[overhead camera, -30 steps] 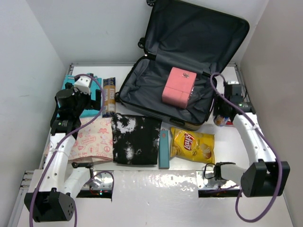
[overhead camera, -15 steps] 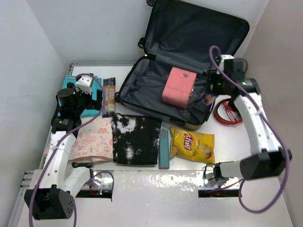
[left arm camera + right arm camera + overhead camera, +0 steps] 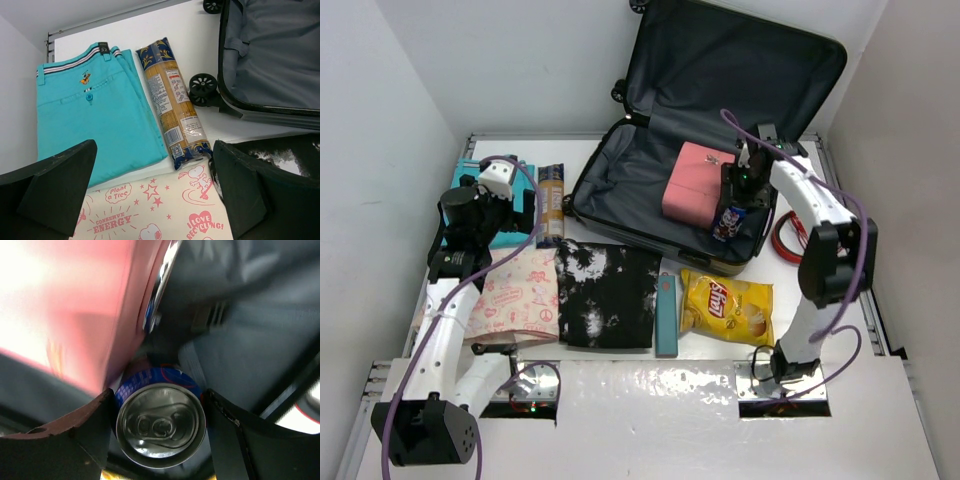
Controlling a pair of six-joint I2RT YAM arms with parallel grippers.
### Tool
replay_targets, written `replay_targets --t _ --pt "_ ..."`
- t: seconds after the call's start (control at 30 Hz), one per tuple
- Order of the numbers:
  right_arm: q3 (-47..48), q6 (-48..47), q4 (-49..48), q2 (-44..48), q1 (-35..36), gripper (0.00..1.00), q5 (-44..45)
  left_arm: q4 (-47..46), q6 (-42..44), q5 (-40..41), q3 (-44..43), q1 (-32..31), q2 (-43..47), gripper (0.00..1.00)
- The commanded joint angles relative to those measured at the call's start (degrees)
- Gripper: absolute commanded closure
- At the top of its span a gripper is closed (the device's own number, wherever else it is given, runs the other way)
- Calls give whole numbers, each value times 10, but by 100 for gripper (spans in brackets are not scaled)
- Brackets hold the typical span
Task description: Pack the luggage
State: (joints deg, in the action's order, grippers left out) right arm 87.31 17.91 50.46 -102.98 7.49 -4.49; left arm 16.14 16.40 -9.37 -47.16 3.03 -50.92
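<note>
The luggage (image 3: 620, 180) lies open at the back of the table, lid (image 3: 740, 70) propped against the wall, dark grey lining showing. A pink box (image 3: 695, 183) rests inside it. My right gripper (image 3: 732, 215) is shut on a blue drink can (image 3: 160, 422) and holds it over the case's right side, next to the pink box (image 3: 75, 305). My left gripper (image 3: 155, 195) stands open and empty above a Snoopy-print cloth (image 3: 150, 210), near turquoise shorts (image 3: 95, 110) and a pasta pack (image 3: 172, 102).
In front of the case lie a black-and-white shirt (image 3: 607, 292), a teal slim box (image 3: 666, 315) and a yellow chips bag (image 3: 727, 306). A red cable coil (image 3: 786, 238) sits right of the case. Walls close in on both sides.
My right arm swung left from beside the red coil, carrying the can over the case's rim and down next to the pink box. The left arm stayed still.
</note>
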Motion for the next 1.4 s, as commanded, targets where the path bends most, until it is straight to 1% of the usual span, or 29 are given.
replay_targets --t 0.0,0.03,0.1,0.13,0.17,0.2,0.23,0.3,0.37,0.4,0.47,0.5,0.57,0.67,0.73,0.77,0.83,0.87,0.9,0.93,0.97,1.0,1.03,1.1,1.13,1.17,1.23,1.3,1.37 --pt "60 25 -32 -29 -17 100 -15 -18 1 4 -21 -3 9 0" --pt "70 28 -39 -35 -24 100 -4 -16 4 6 -22 -4 11 0" --pt "80 40 -47 -46 -43 93 5 -15 6 12 -22 -4 12 0" --pt "86 40 -55 -56 -48 82 11 -16 7 15 -21 -4 13 0" --pt "90 38 -57 -61 -50 73 17 -15 7 15 -19 -4 13 0" --pt "100 33 -59 -67 -52 69 25 -15 7 16 -19 -4 13 0" --pt "103 28 -70 -79 -53 60 28 -14 6 16 -19 -3 13 0" --pt "116 17 -82 -94 -53 40 14 -15 4 13 -16 -4 13 0" --pt "135 8 -83 -117 -53 25 -20 -17 2 10 -18 -3 12 0" --pt "156 8 -79 -122 -53 23 -20 -18 2 9 -19 -4 11 0" --pt "166 7 -79 -124 -54 20 1 -17 3 10 -19 -4 11 0" --pt "166 5 -89 -121 -55 16 9 -17 3 12 -19 -4 10 0" --pt "168 9 -97 -116 -62 11 29 -16 6 13 -18 -4 11 0" --pt "217 12 -72 -115 -70 11 44 -14 4 14 -17 -4 12 0" --pt "223 13 -50 -99 -69 12 74 -13 1 13 -17 -4 13 0" --pt "211 17 -47 -70 -70 13 107 -11 1 14 -16 -4 14 0" --pt "179 23 -46 -30 -72 28 141 -9 1 15 -14 -4 17 0" --pt "129 26 -49 -6 -87 36 149 -9 1 18 -12 -4 20 0" --pt "98 31 -62 44 -99 48 156 -10 2 19 -10 -4 21 0" --pt "66 41 -69 67 -123 66 156 -10 2 21 -5 -4 23 0" --pt "3 48 -74 87 -135 74 157 -11 1 22 -2 -4 26 0" --pt "-30 52 -84 122 -148 79 164 -12 0 23 0 -3 27 0" --pt "-91 54 -91 134 -170 78 164 -13 -1 21 6 -3 28 0" --pt "-143 42 -110 153 -187 65 164 -14 -6 20 9 -2 28 0" --pt "-164 13 -117 151 -193 60 156 -15 -7 17 12 -3 28 0" --pt "-200 -8 -124 147 -194 52 150 -17 -8 15 14 -3 28 0" --pt "-223 -56 -131 132 -194 50 132 -21 -8 13 18 -3 28 0" --pt "-271 -82 -179 136 -194 46 131 -23 -8 14 20 -3 26 0" --pt "-317 -144 -242 157 -194 37 104 -23 -5 15 18 -3 25 0"
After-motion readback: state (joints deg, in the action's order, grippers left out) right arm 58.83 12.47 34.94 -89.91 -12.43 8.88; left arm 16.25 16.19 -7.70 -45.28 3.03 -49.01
